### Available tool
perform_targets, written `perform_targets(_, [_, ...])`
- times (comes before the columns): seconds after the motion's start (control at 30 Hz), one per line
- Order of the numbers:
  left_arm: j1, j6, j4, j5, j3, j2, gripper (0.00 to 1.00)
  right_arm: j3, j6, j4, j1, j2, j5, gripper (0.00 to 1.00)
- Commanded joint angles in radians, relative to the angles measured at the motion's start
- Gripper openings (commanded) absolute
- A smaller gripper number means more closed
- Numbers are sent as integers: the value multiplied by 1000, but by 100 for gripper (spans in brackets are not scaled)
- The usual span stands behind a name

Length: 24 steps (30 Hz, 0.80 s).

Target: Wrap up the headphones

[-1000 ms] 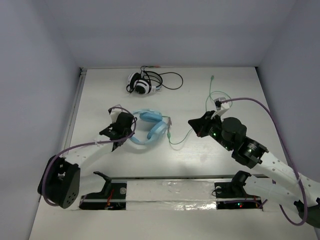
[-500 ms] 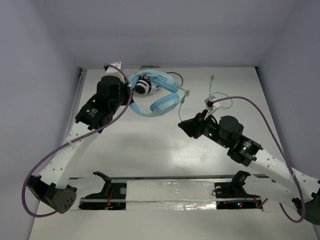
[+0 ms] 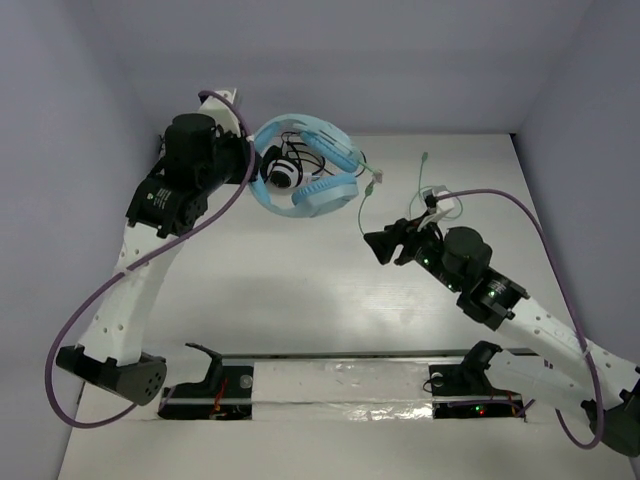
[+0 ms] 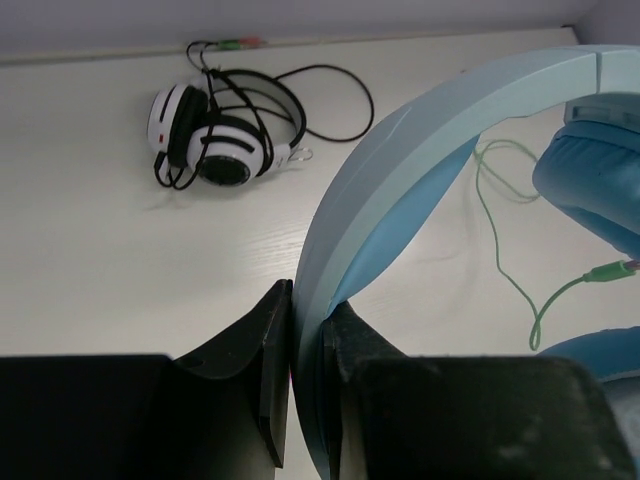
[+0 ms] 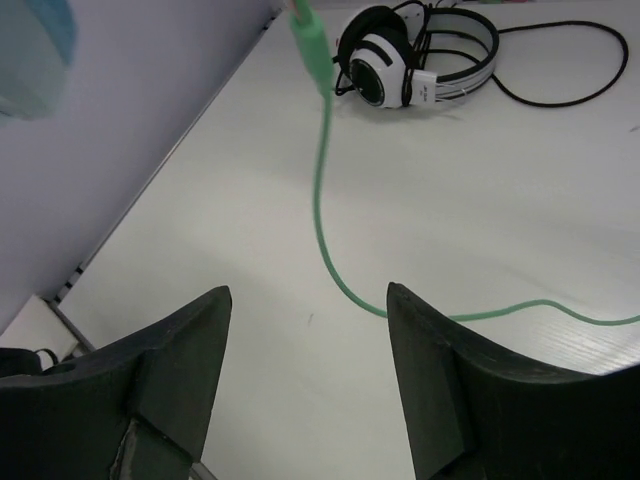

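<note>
White table [image 3: 300,300], pale lilac walls [image 3: 350,60]. The left gripper [image 4: 308,310] pinches the band of the headphones [image 3: 310,170], held aloft far left; the right gripper [image 5: 305,295] gapes empty. The left wrist and top external views show that pinch

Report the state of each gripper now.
Left gripper: shut on the band of the headphones.
Right gripper: open, holding nothing.

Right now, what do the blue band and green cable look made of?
Band: probably smooth matte pale-blue plastic, judging by its even sheen and hard edges; its darker lining looks padded. Cable: thin, rubbery-looking sheath, slightly glossy, curving loosely.
</note>
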Motion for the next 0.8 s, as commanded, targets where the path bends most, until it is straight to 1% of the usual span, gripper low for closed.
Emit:
perform_targets(0.0, [39, -15, 82, 161, 111, 7, 0, 35, -63, 8, -16, 3, 2, 70])
perform_targets(0.13, [62, -18, 76, 229, 144, 44, 0, 24, -120, 44, -39, 29, -73, 76])
perform_targets(0.2, [71, -26, 76, 266, 161, 58, 0, 13, -131, 84, -65, 46, -61, 76])
perform_targets(0.3, [92, -46, 77, 317, 187, 69, 0, -1, -153, 135, -143, 95, -167, 76])
perform_targets(0.4, [102, -66, 70, 343, 227, 76, 0, 15, -168, 149, -178, 158, -176, 76])
perform_targets(0.47, [121, -76, 53, 347, 276, 96, 0, 25, -169, 158, -192, 204, -266, 76])
perform_targets(0.5, [122, -76, 53, 355, 296, 96, 0, 30, -169, 162, -192, 204, -267, 76])
perform_targets(0.57, [134, -90, 42, 367, 359, 119, 0, 27, -169, 184, -192, 235, -335, 73])
perform_targets(0.63, [143, -102, 28, 380, 402, 134, 0, 18, -165, 202, -192, 245, -354, 70])
perform_targets(0.7, [143, -110, 27, 393, 447, 154, 0, 13, -168, 227, -192, 250, -386, 65])
perform_targets(0.73, [152, -116, 37, 401, 450, 156, 0, 18, -166, 228, -192, 255, -386, 64])
perform_targets(0.77, [152, -124, 42, 409, 456, 162, 0, 21, -160, 238, -192, 255, -323, 63])
